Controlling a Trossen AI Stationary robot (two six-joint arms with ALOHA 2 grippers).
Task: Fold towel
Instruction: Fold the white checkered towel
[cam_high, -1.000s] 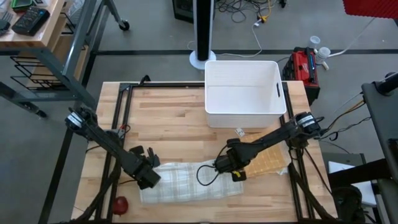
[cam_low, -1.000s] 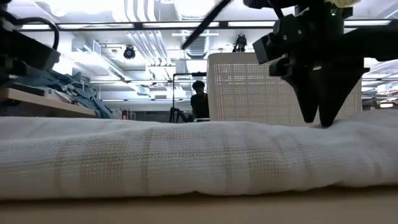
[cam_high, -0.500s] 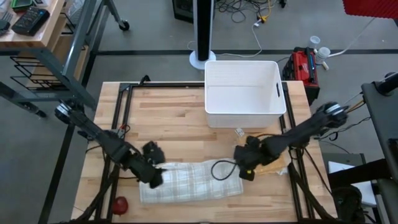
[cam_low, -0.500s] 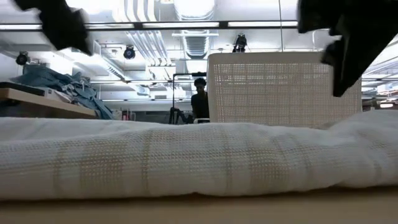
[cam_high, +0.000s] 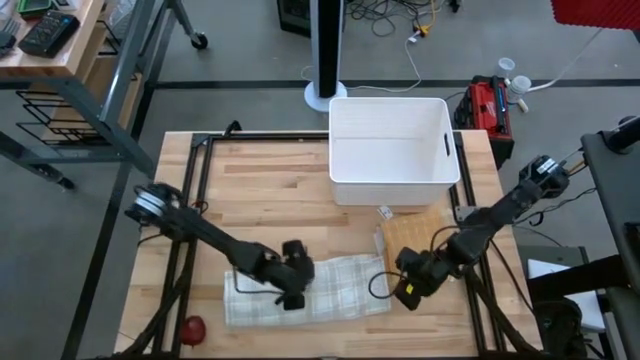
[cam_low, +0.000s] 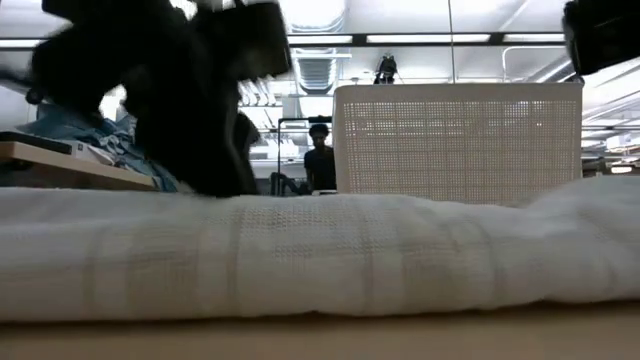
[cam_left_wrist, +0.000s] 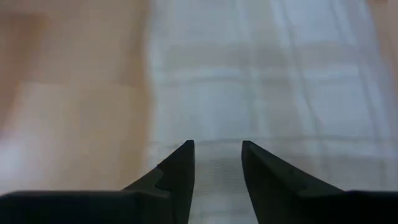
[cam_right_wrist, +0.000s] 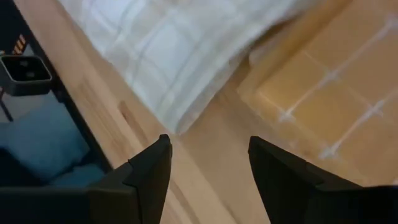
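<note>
The white bin (cam_high: 390, 150) holds nothing visible. The towel (cam_high: 320, 290) lies folded on the tabletop (cam_high: 270, 200) before the bin. The left hand (cam_high: 293, 290) hovers released over the towel; the right hand (cam_high: 408, 292) is released beside the towel's end. Only the low view shows a person (cam_low: 320, 165) behind the bin.

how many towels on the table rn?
2. A white plaid towel lies folded along the near edge, under the left gripper. A yellow towel lies flat just right of it, below the white bin. The bin looks empty.
</note>
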